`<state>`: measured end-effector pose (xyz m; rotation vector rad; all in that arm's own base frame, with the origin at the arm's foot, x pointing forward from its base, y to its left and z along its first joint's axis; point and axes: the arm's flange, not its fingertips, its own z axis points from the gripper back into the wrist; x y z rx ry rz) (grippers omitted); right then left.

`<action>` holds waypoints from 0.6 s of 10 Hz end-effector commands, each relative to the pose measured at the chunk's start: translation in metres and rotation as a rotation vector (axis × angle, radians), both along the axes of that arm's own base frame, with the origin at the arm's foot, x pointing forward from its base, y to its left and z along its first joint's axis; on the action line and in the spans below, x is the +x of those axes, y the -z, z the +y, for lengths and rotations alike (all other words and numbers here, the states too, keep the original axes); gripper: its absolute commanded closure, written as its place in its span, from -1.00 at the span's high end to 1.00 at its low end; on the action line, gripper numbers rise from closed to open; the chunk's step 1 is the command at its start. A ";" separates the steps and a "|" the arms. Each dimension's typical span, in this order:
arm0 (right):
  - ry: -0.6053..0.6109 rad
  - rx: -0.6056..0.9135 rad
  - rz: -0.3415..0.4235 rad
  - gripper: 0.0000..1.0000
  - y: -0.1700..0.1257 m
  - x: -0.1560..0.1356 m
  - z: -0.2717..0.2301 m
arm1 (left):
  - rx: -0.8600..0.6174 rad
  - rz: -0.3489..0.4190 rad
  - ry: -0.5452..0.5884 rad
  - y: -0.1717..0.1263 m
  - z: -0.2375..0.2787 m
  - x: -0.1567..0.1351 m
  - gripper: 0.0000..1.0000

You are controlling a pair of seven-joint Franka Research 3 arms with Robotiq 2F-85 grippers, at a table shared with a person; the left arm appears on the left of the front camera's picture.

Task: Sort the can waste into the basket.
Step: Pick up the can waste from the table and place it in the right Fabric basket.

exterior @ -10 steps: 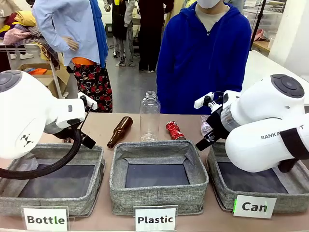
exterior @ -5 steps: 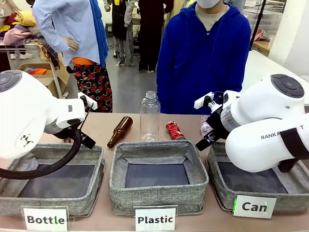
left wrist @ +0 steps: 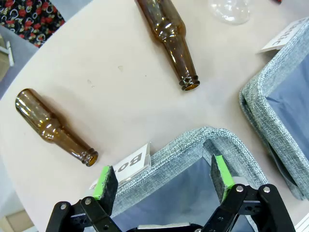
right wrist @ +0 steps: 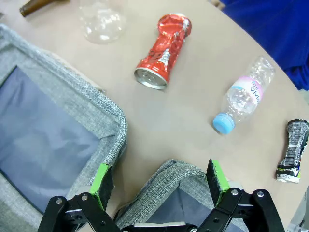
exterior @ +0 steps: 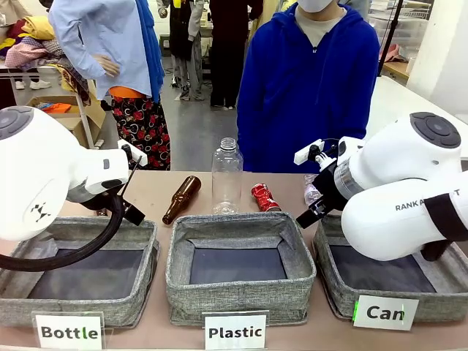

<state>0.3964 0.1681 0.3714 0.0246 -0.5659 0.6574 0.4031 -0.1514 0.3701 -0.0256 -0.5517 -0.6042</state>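
both hover spread; left gripper (left wrist: 163,176); right gripper (right wrist: 159,178)

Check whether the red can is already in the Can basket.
No, the red can lies on the bare table, outside the basket.

The right arm (exterior: 398,201) hides perhaps half the basket (exterior: 337,292).

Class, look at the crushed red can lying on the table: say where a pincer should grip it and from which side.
Probably at the pinched middle of the red can, from above, closing across its width: it lies flat on its side and both ends flare wider.
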 end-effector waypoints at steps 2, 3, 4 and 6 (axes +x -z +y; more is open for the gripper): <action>0.007 0.024 -0.003 1.00 -0.005 0.000 -0.002 | 0.000 0.000 0.000 0.000 0.000 0.000 1.00; -0.002 0.067 -0.008 1.00 -0.017 -0.002 -0.005 | -0.049 -0.011 0.034 -0.019 -0.014 -0.009 1.00; -0.018 0.137 -0.009 1.00 -0.033 -0.007 -0.009 | -0.155 0.005 0.099 -0.043 -0.029 -0.021 1.00; -0.001 0.316 0.089 1.00 -0.071 -0.018 -0.020 | -0.334 0.094 0.087 -0.087 -0.038 -0.041 1.00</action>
